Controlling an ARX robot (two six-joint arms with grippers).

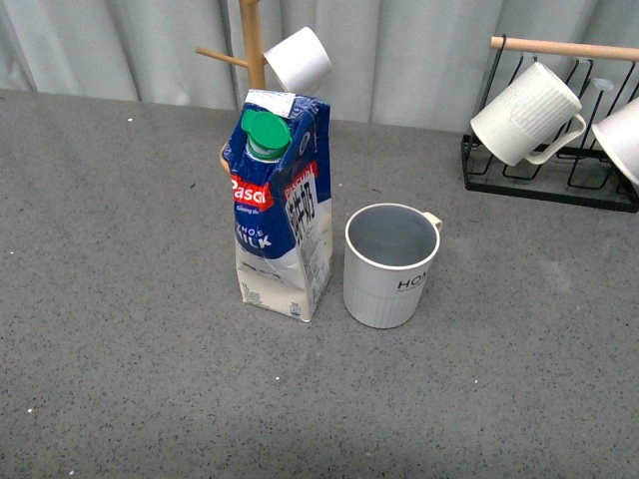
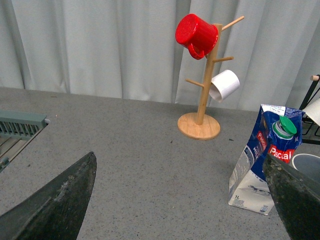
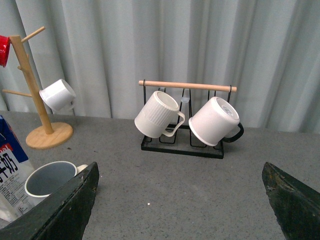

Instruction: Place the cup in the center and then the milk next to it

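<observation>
The cup (image 1: 389,265) is an off-white mug with black lettering and a grey-blue inside. It stands upright in the middle of the grey table (image 1: 120,299). The milk (image 1: 281,205), a blue-and-white carton with a green cap, stands right beside it on the left, taller than the cup. Neither arm shows in the front view. My left gripper (image 2: 182,200) is open over bare table, with the milk (image 2: 265,160) near one finger and the cup's rim (image 2: 307,165) behind it. My right gripper (image 3: 182,200) is open too; the cup (image 3: 50,179) and milk (image 3: 12,175) sit by one finger.
A wooden mug tree (image 2: 202,85) stands behind the milk, holding a red cup (image 2: 196,35) and a plain white cup (image 1: 298,60). At the back right a black wire rack (image 3: 182,145) holds a ribbed white mug (image 3: 157,116) and another white mug (image 3: 215,121). A grey rack (image 2: 20,125) lies far left.
</observation>
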